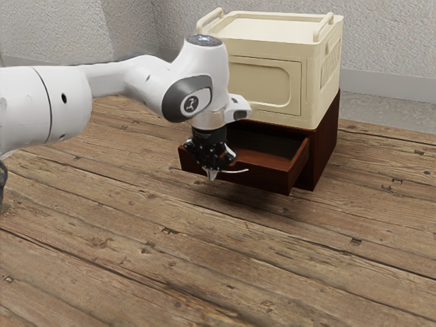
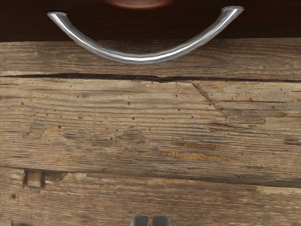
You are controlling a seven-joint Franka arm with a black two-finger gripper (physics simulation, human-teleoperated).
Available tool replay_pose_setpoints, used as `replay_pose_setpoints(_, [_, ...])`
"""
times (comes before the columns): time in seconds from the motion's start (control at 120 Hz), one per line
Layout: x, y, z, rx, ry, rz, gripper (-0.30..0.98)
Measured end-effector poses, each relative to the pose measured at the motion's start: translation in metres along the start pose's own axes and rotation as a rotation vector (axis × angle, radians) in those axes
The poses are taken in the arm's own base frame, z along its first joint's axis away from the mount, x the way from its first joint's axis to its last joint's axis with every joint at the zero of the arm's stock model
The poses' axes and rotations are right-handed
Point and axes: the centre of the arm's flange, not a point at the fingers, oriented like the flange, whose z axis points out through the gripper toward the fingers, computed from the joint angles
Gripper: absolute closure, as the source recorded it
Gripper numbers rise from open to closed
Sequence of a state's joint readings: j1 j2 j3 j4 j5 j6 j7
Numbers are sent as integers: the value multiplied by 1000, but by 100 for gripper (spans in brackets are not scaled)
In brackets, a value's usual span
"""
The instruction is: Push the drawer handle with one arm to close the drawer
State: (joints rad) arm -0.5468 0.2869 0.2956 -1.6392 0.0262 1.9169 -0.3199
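The arm point(image 1: 109, 76) is reaching in from nine o'clock in the exterior view, the hand point(image 1: 212, 175) is pointing down at six, closed! The plank table point(image 1: 136, 272) is spreading below, pale walls point(image 1: 388, 37) are rising toward twelve. The handle point(image 1: 237, 171) is showing at three o'clock, just beside the hand, and the drawer point(image 1: 262, 178) is standing open.
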Motion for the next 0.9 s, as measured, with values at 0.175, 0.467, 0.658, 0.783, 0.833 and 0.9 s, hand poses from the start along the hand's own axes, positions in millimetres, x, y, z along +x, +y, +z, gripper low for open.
replay_pose_setpoints(0.175, [7, -1, 10, 5, 5, -10, 79])
replay_pose_setpoints(0.467, [19, 6, 20, 7, 36, -11, 79])
replay_pose_setpoints(0.658, [29, 2, 28, 22, 71, -12, 79])
replay_pose_setpoints(0.783, [33, 4, 32, 28, 94, -7, 79])
replay_pose_setpoints(0.833, [34, 5, 35, 30, 98, -5, 79])
replay_pose_setpoints(0.9, [36, 6, 39, 32, 105, -4, 79])
